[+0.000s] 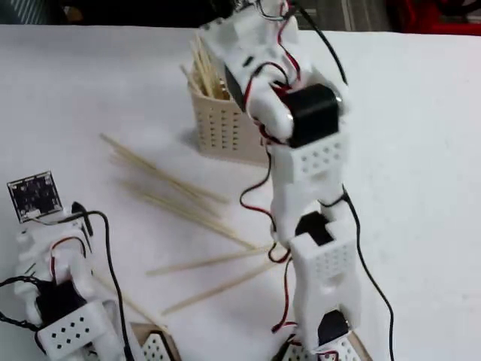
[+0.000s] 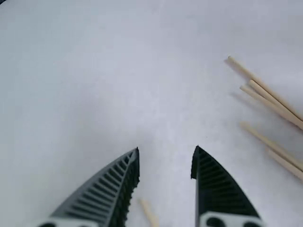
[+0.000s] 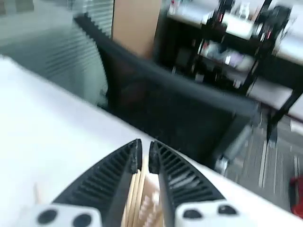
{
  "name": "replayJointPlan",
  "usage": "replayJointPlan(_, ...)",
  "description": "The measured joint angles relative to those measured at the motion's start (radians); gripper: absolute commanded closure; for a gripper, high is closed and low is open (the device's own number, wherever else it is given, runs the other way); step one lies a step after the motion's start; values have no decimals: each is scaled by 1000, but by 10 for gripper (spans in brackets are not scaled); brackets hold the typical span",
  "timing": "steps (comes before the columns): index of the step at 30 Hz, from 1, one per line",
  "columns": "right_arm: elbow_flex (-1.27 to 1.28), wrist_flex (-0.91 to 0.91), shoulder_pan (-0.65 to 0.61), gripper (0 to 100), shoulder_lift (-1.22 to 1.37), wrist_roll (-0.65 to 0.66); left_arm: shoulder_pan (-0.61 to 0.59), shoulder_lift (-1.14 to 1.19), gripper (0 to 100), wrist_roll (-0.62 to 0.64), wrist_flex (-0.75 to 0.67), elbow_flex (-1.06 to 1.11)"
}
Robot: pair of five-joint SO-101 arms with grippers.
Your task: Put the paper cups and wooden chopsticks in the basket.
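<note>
**Inspector:** Position of the basket [image 1: 222,124]?

**Assistant:** On the worktop [image 1: 421,150], far centre. A bundle of chopsticks [image 1: 204,71] stands in it, and the right tool [image 3: 144,156] sits above it.

**Inspector:** The remainder?

**Assistant:** In front of the basket, loose chopsticks [image 1: 188,213] lie scattered on the worktop, between the two arms. The left tool [image 2: 165,163] hangs over the near-left area, with loose sticks just beside it.

A white table [image 1: 421,113] spreads out, with a black chair [image 3: 156,94] just past its edge.

Bare pale-wood chopsticks [image 1: 210,260] — perforated white plastic basket [image 1: 222,128] — matt table [image 1: 421,113].
</note>
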Motion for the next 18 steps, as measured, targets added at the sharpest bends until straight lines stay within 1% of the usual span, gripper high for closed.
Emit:
replayJointPlan(2,0,92,0,961,-29,0,0,0,812,0,0,3)
replayJointPlan(4,0,141,0,985,-49,0,0,0,812,0,0,12)
replayJointPlan(9,3,160,32,981,-87,0,0,-3,812,0,-21,21)
replayJointPlan(11,41,166,31,981,-121,0,0,-3,812,0,-21,21)
replayJointPlan(14,186,167,28,981,-227,0,0,-3,812,0,-21,21)
replayJointPlan(18,503,167,40,981,-439,-26,0,-3,812,0,-21,21)
